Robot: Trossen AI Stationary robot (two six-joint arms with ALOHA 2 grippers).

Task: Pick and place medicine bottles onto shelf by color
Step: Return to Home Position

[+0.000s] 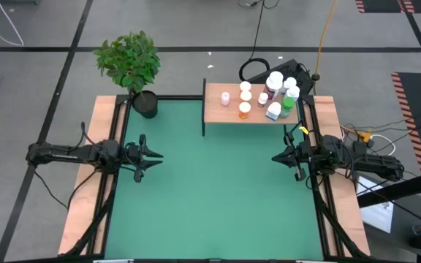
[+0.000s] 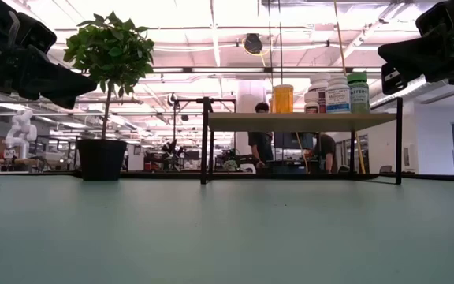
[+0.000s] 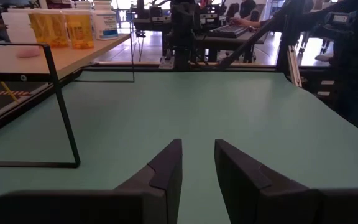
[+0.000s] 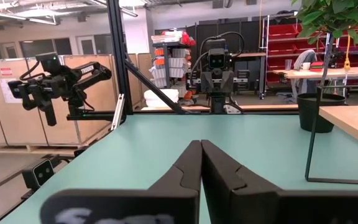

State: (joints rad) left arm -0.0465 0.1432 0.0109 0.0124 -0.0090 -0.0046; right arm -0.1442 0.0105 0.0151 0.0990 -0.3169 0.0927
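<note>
The left arm point(image 1: 71, 153) reaches in level from the left side, and the left gripper point(image 1: 155, 155) points inward with its fingers a narrow gap apart. The right arm point(image 1: 364, 162) mirrors it, and the right gripper point(image 1: 276, 157) faces inward with its fingers pressed together.

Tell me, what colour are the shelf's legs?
Black; the shelf legs show best in the low view.

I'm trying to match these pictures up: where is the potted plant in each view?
High view: potted plant, upper left, at the table's corner.
Low view: left, beside the shelf.
Left wrist view: not in it.
Right wrist view: behind the shelf's black leg.
Shared landmark: the shelf.
</note>
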